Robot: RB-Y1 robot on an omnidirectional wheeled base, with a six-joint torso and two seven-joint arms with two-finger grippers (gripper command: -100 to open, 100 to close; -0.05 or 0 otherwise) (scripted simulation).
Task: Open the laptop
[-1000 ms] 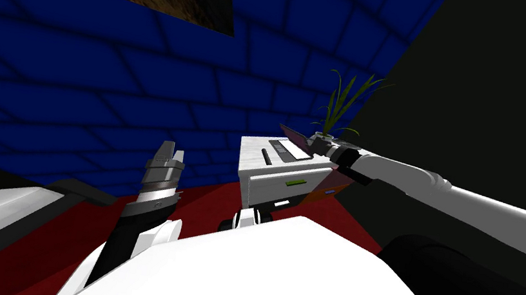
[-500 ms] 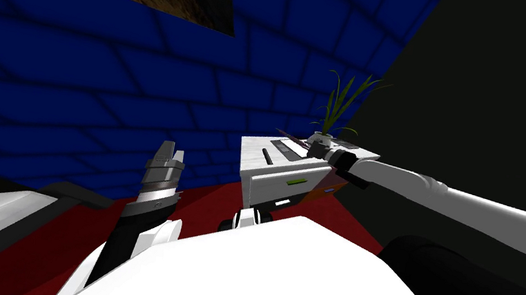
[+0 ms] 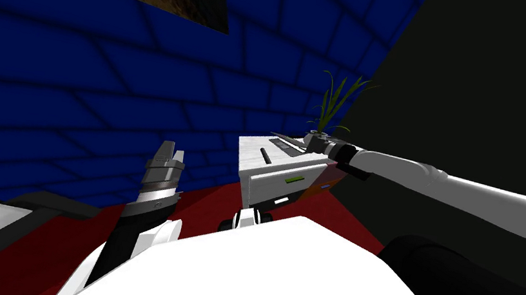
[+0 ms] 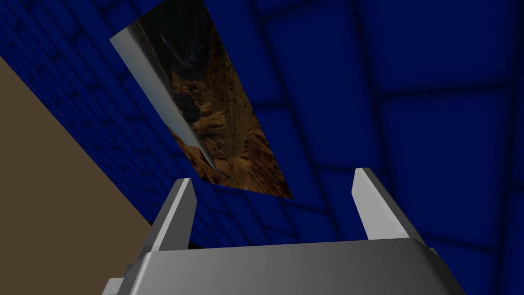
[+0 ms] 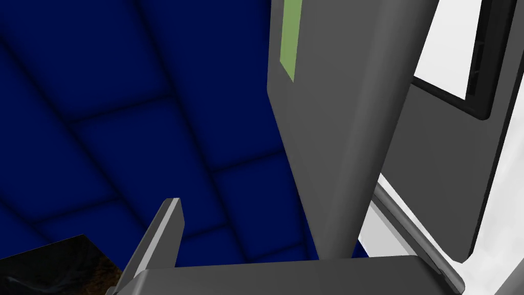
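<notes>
The left claw (image 3: pixel 169 149) points up with its 2 blades apart, well to the left of the white table (image 3: pixel 251 153). The laptop (image 3: pixel 286 146) lies low, nearly flat, on the far part of the table's top. The right claw (image 3: pixel 316 141) sits just at its right side, blades apart with a grey panel (image 5: pixel 348 102) between them, so I judge this arm far the nearer, and the lid is already open and being pushed further back.

It's dim in here. The deep blue tiled wall (image 3: pixel 99 98) lies in murky shade, its lines splaying toward the corners. Light lands brightest on the white desk top (image 3: pixel 252 149); the left gripper (image 4: pixel 274 176) shows one finger paler.
</notes>
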